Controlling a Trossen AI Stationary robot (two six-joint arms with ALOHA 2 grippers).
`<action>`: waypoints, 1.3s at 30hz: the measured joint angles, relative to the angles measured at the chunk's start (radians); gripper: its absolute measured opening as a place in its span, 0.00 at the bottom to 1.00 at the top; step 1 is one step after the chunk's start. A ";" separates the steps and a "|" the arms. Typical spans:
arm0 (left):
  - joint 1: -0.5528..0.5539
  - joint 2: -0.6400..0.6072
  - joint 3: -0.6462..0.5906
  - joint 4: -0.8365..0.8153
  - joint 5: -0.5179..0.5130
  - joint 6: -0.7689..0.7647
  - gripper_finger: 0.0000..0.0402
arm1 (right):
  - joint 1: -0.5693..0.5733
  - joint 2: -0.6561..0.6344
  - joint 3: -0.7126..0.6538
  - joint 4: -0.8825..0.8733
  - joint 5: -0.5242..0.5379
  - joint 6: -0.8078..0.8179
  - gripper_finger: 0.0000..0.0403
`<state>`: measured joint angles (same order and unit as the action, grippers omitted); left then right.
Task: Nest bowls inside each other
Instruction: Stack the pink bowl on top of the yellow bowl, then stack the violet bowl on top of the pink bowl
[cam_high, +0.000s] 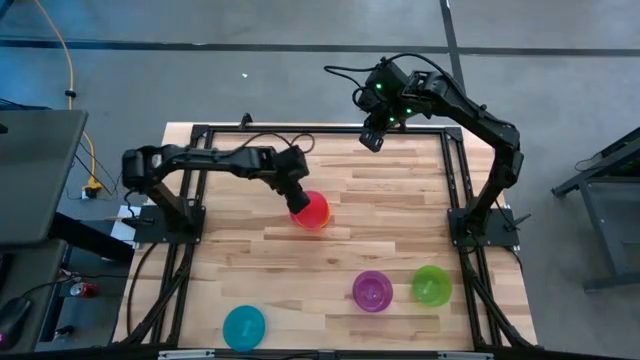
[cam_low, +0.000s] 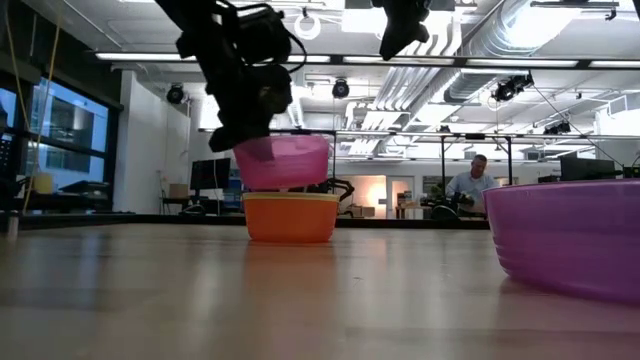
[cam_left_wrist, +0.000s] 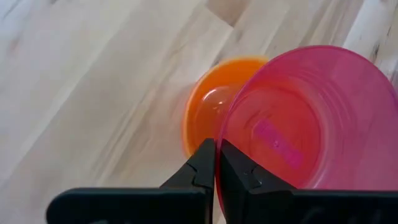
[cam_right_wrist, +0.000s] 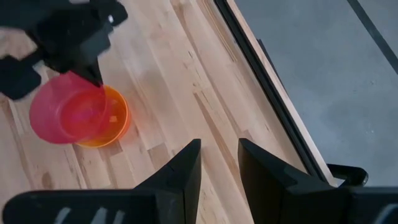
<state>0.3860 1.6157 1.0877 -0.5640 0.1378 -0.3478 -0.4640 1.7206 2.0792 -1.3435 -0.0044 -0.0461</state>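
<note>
Presently the left pincer (cam_high: 296, 202) is clenched on the rim of the pink bowl (cam_low: 283, 161), holding it just above the orange bowl (cam_low: 291, 217), which stands on the desk (cam_high: 390, 215) near its middle; the pink one sits offset, not seated inside. Both show no contents. Purple bowl (cam_high: 372, 290) and green bowl (cam_high: 431, 285) stand side by side near the front edge, the cyan-blue bowl (cam_high: 244, 327) well apart to their left. The right pincer (cam_high: 372, 139) hangs released over the far edge.
</note>
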 joint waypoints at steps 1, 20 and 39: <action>-0.004 0.016 0.012 0.001 0.000 0.005 0.00 | 0.000 0.000 0.000 -0.002 0.000 0.004 0.24; 0.007 0.108 0.059 0.013 -0.001 0.090 0.06 | 0.000 0.000 0.000 -0.022 -0.008 0.000 0.24; 0.010 0.002 0.059 -0.202 0.105 0.195 0.58 | 0.040 0.000 0.000 -0.224 -0.055 0.019 0.24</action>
<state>0.3965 1.6182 1.1463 -0.7659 0.2424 -0.1525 -0.4237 1.7206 2.0796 -1.5677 -0.0598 -0.0273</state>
